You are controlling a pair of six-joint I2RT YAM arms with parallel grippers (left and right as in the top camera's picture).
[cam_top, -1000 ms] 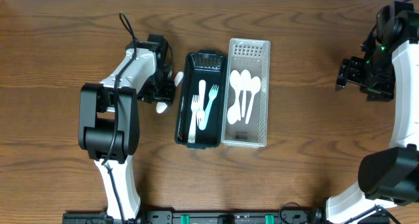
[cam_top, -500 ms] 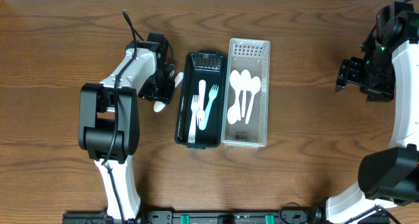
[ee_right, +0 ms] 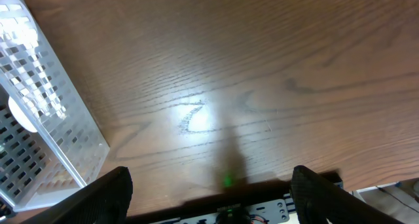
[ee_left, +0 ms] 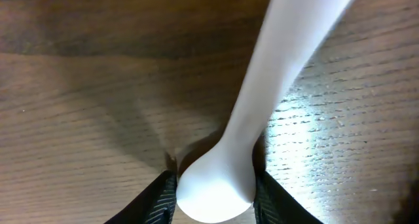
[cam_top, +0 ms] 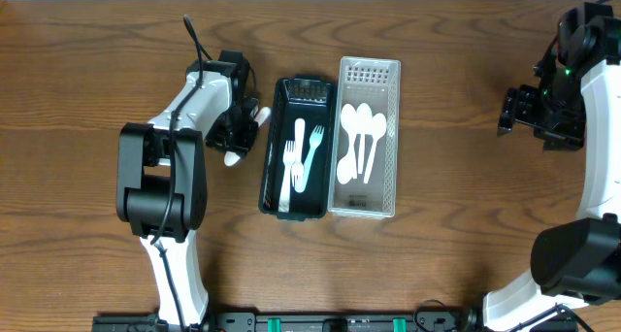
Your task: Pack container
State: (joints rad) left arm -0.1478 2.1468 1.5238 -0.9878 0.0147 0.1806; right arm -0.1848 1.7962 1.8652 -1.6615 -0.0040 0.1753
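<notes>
**Light, slick spoon pinched beside the black tray**

The left gripper (cam_top: 238,133) has its fingers (ee_left: 160,199) clamped on a white plastic spoon (cam_top: 232,158), which sits at 9 o'clock of the black tray (cam_top: 269,191), just beside its long wall. In the left wrist view the spoon's rounded end is squeezed between the two tips. I cannot tell whether that end is the bowl or the handle tip.

The spoon looks very light, thin and fairly stiff, with a smooth glossy skin. I judge it could pivot or slide in a narrow pinch, more so when held at one end with the long part sticking out. A grip across the flat stem nearer the middle would steady it. A hard squeeze risks flexing or snapping it.

White forks (cam_top: 299,157) lie in the black tray. Matching spoons (cam_top: 361,138) lie in the clear perforated tray (cam_top: 393,128) at 3 o'clock of it, the likely home for this one.

The right gripper (cam_top: 514,109) hangs over the bare surface (ee_right: 275,67) far out at 3 o'clock, fingers wide apart and empty.
</notes>
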